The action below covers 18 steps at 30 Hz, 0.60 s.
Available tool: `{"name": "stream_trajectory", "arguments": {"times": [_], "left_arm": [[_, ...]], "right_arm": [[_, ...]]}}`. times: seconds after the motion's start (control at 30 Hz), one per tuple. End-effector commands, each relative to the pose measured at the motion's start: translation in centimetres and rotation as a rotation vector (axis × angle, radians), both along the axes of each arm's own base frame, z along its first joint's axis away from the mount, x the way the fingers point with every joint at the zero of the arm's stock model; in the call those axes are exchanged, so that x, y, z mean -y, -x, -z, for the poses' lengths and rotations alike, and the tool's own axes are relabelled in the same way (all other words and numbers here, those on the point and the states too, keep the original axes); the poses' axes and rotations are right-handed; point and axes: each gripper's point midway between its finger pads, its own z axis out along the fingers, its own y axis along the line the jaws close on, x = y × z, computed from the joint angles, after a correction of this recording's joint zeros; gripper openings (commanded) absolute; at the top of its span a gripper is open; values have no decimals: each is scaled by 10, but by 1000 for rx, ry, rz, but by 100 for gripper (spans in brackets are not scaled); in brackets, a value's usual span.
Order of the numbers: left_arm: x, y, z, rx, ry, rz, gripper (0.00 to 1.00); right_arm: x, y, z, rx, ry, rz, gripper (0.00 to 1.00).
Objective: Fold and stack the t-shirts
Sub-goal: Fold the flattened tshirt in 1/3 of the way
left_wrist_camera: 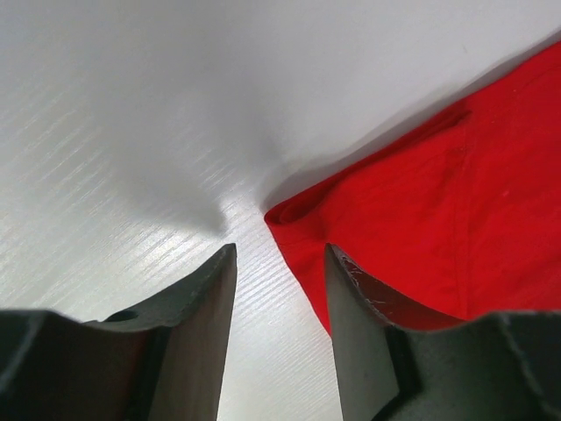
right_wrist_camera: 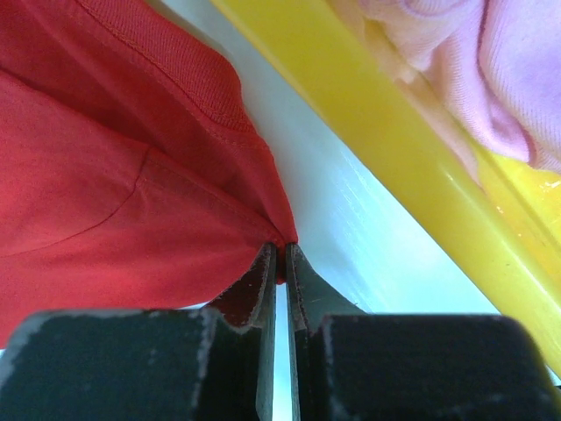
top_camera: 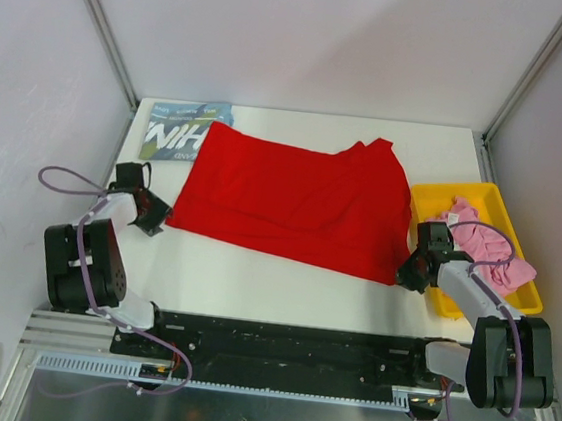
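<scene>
The red t-shirt [top_camera: 292, 202] lies flat in the middle of the table [top_camera: 253, 288], plain side up. Its long way runs from left to right, between the two arms. The right gripper [right_wrist_camera: 280, 263] is pinched tight on the near right corner of the shirt, just beside the yellow tray [top_camera: 430, 204]. The left gripper [left_wrist_camera: 280, 289] is open and holds nothing. The near left corner of the shirt is right in front of it, a bit to the right of the gap. So I think the left gripper has to slide forward and a little right to bite that corner. Then both arms could lift the near edge and fold it over. The blue magazine sits at the far left, touching the red one. The pink t-shirt [top_camera: 484, 242] waits in the tray.
</scene>
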Motion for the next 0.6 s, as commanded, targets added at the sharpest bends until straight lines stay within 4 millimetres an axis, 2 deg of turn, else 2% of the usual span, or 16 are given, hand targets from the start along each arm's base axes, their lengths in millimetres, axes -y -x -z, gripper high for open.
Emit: {"name": "stream_trajectory", "arguments": {"times": [0.0,0.57], "left_arm": [[-6,-4,-7,37,-19,-28,49],[-12,-12,5,-2,-26,-50,43]], "right_arm": [[3,-3,4,-1,15,-4,2],[1,-2,2,2,5,-6,0]]}}
